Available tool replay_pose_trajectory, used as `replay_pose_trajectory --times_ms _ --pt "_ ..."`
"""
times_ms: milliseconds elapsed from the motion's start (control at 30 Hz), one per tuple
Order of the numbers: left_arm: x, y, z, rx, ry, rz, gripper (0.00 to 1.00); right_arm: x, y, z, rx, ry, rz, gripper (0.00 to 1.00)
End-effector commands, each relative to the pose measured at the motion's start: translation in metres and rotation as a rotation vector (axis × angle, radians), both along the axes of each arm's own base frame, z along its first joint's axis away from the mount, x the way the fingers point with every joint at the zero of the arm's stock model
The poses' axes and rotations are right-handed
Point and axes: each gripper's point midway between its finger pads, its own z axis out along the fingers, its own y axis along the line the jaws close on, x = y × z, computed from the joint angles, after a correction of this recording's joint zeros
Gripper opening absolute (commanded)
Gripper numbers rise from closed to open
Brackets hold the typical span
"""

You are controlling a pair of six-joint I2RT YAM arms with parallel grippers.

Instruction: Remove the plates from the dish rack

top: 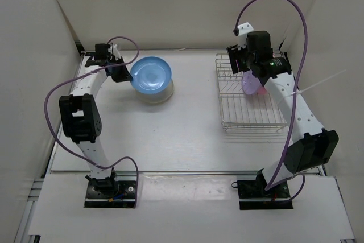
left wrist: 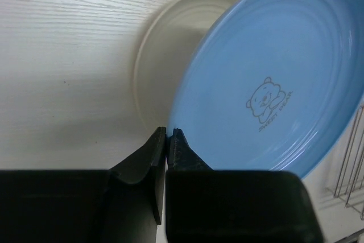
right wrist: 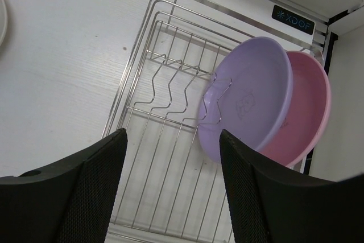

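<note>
Top view: on the right of the table (top: 187, 135), the rack (top: 250, 115) holds the purple plate (top: 248, 83) and the pink plate (top: 261, 90). Both are largely hidden under the right arm (top: 273, 69). On the left, outside the rack, the left gripper (top: 126, 74) holds the blue plate (top: 151, 74) above a cream dish (top: 162, 96).

Left wrist: the jaws are pressed onto the blue plate's rim. The plate is tilted, covers part of the dish, and is cut off at the frame edge.

Right wrist: the right gripper (right wrist: 173, 180) hangs over the rack, its jaws spread wide with nothing between them. The purple plate stands on edge at the far end, with the pink plate just behind it and mostly covered.
</note>
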Motion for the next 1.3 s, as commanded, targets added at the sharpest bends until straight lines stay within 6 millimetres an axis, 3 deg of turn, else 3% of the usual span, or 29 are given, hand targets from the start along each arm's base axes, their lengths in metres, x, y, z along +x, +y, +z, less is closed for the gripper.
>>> replay_pose_trajectory --times_ms 0,167,267,633,833,1267 --pt "0.005 -0.004 0.002 -0.013 0.028 0.013 0.11 -0.001 0.001 0.020 0.037 -0.067 -0.006 0.70" --pt "0.011 -0.005 -0.028 -0.022 0.120 0.007 0.11 -0.005 0.002 0.028 0.048 -0.084 0.004 0.70" --pt "0.014 -0.006 -0.034 -0.028 0.133 0.014 0.11 -0.008 0.005 0.032 0.069 -0.090 0.017 0.69" --pt "0.023 -0.006 -0.040 -0.013 0.141 0.029 0.11 -0.019 0.010 0.048 0.108 -0.115 0.052 0.69" --pt "0.025 -0.010 -0.045 -0.005 0.153 0.026 0.15 -0.022 0.011 0.052 0.115 -0.123 0.060 0.68" --pt "0.021 -0.012 -0.062 0.012 0.188 0.017 0.14 -0.031 0.013 0.056 0.130 -0.127 0.085 0.67"
